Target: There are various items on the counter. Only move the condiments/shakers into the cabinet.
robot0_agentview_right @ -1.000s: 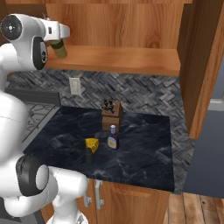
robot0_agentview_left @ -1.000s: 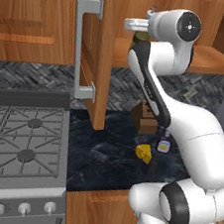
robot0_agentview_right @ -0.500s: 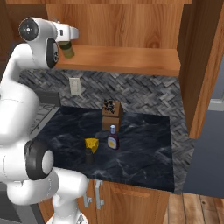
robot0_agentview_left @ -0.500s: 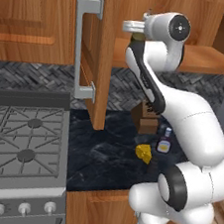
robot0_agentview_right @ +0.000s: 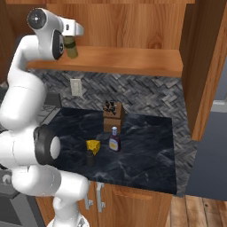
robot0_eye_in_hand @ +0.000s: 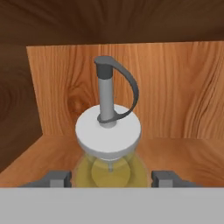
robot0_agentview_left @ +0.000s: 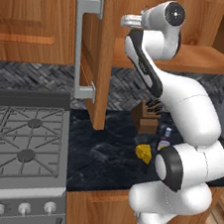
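Wooden cabinet door (robot0_agentview_left: 94,56) stands open at my left, its grey handle (robot0_agentview_left: 82,45) facing me. My gripper (robot0_eye_in_hand: 112,178) is clamped on the yellow-olive bottle (robot0_agentview_right: 71,47), holding it just above the left end of the cabinet shelf (robot0_agentview_right: 128,60). Down on the dark surface (robot0_agentview_right: 142,150), the black shaker (robot0_agentview_right: 90,158) sits near the front edge, the cheese wedge (robot0_agentview_right: 93,146) touching behind it, the pale-capped bottle (robot0_agentview_right: 114,140) just right, the knife block (robot0_agentview_right: 111,116) near the back.
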Controlling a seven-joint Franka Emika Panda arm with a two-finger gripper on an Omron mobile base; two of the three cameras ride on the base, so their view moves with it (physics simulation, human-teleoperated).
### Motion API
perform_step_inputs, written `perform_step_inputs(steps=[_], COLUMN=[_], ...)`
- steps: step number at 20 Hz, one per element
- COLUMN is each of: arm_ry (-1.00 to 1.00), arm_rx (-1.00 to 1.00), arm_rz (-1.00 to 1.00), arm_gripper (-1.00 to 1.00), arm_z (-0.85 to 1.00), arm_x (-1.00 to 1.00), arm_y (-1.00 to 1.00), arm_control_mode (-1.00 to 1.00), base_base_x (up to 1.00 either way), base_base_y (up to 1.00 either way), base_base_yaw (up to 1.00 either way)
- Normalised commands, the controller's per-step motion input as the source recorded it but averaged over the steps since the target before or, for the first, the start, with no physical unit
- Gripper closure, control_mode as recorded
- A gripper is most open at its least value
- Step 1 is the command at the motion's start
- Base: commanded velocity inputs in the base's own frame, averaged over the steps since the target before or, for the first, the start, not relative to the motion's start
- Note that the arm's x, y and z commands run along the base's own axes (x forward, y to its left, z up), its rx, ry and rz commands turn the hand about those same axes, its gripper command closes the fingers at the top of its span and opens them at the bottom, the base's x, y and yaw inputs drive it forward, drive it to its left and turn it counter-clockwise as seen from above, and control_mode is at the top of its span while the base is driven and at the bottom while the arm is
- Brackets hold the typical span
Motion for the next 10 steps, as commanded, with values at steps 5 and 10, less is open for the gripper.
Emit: perform_step_inputs(steps=[5,10], arm_ry=[0.10,0.00], arm_rx=[-0.06,-0.15], arm_rz=[-0.01,0.00], arm_gripper=[1.00,-1.00], arm_z=[-0.06,-0.37], arm_x=[0.30,0.21], arm_y=[0.00,0.00], arm_control_mode=[-1.00,-1.00], base_base_x=[0.00,0.00], base_base_y=[0.00,0.00], base_base_yaw=[0.00,0.00])
